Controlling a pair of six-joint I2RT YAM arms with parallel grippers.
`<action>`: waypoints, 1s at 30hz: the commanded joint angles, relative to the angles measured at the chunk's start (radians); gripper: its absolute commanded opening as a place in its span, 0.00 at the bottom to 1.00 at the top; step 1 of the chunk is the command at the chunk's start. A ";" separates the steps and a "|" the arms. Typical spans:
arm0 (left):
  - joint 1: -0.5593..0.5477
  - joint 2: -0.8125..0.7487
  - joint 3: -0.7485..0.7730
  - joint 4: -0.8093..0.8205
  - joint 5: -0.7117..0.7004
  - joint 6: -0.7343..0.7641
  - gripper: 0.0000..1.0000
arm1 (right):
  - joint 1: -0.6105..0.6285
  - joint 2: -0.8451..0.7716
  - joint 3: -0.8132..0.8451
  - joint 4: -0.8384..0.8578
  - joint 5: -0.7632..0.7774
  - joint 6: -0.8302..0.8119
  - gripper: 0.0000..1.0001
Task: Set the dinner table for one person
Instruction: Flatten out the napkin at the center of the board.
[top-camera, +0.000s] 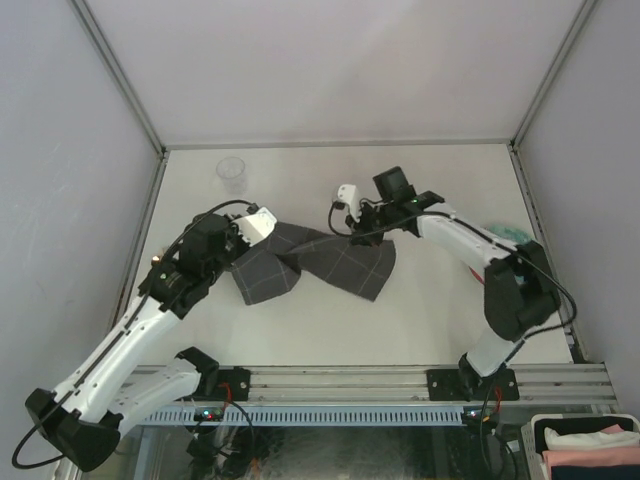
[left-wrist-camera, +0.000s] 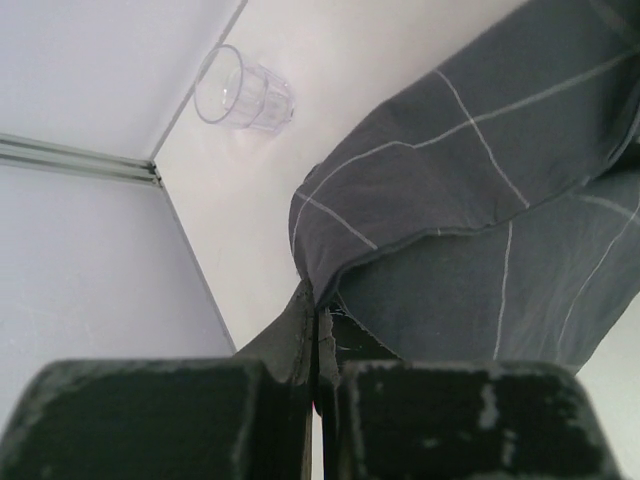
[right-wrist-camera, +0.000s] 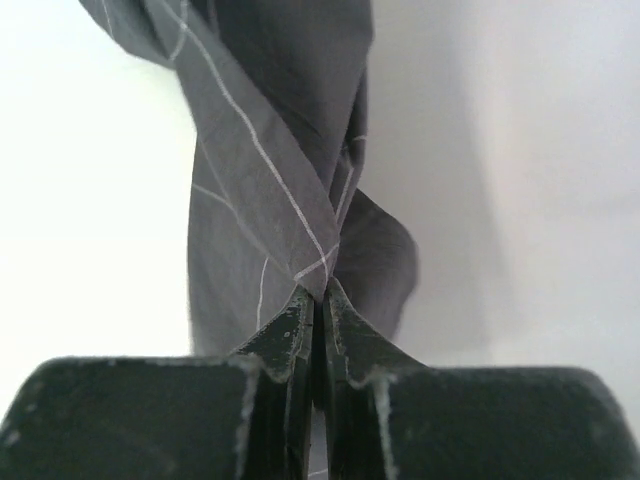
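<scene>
Dinner table (top-camera: 430, 312) matte off-white; checked cloth (top-camera: 350, 262) soft, creased.

no legible text, label, brand, number or sign on anything in any view

Bright, even light — soft shadows on the dinner table (top-camera: 420, 320), wrist foregrounds blurred.

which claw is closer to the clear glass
The left claw: it pinches the dark checked cloth on the same side as the glass, while the right claw pinches it farther right.
</scene>
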 joint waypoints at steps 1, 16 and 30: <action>0.004 -0.087 0.025 -0.039 -0.028 0.075 0.00 | -0.087 -0.188 0.064 -0.095 0.023 -0.029 0.00; 0.006 -0.200 0.237 -0.202 -0.033 0.184 0.00 | -0.196 -0.611 0.145 -0.192 0.045 -0.019 0.00; 0.007 -0.236 0.476 -0.322 0.000 0.299 0.00 | -0.262 -0.754 0.287 -0.302 -0.018 0.017 0.00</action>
